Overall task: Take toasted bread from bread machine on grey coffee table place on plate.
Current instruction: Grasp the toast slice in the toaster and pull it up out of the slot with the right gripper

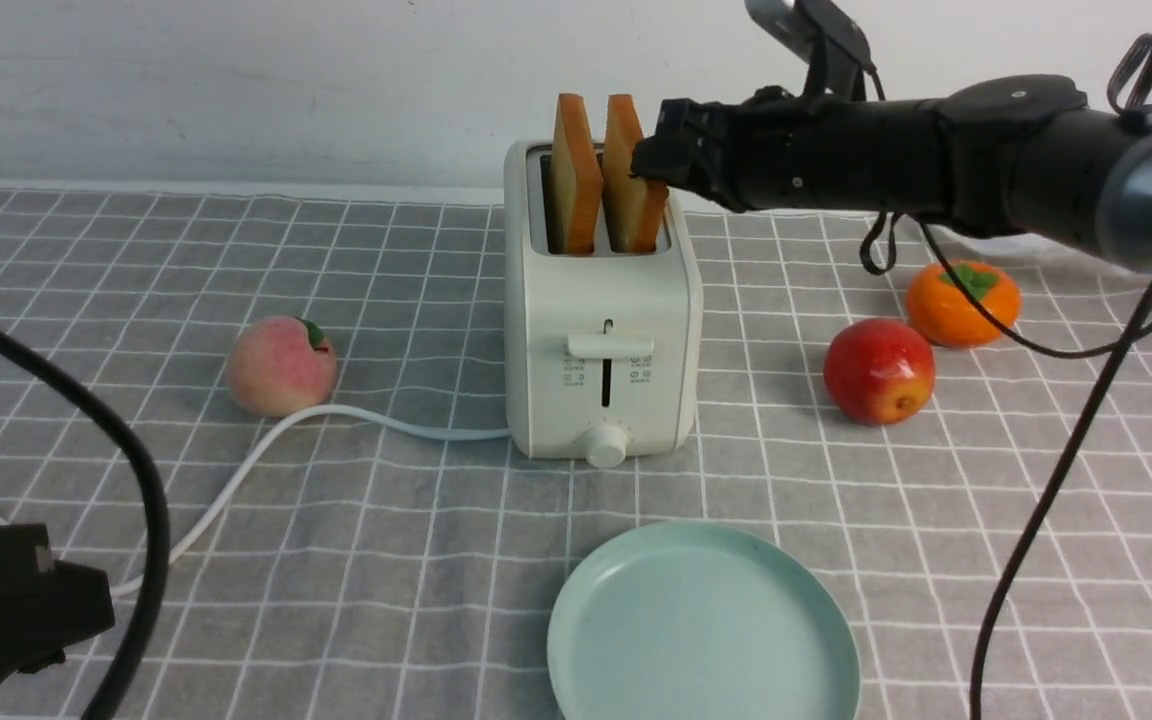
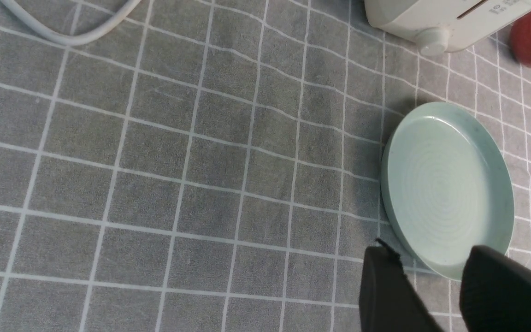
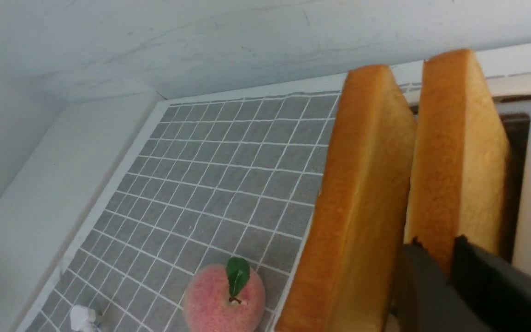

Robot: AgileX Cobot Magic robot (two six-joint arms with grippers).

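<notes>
The right slice (image 1: 631, 190) stands upright in the toaster (image 1: 601, 340). The right gripper (image 1: 648, 168) meets its upper edge from the right, fingers near together, grip unclear. The left gripper (image 2: 431, 260), fingers apart and empty, hangs at the front left.

peach (image 1: 281, 366) left side | red apple (image 1: 879, 371) right | orange fruit (image 1: 963, 303) behind apple

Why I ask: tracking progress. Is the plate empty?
Empty: the plate is bare; both toasted bread slices stand in the bread machine.

Two slices toasted bread (image 1: 576, 180), one bread machine (image 1: 601, 300), one plate (image 1: 701, 630), three fruits (image 1: 281, 365).
</notes>
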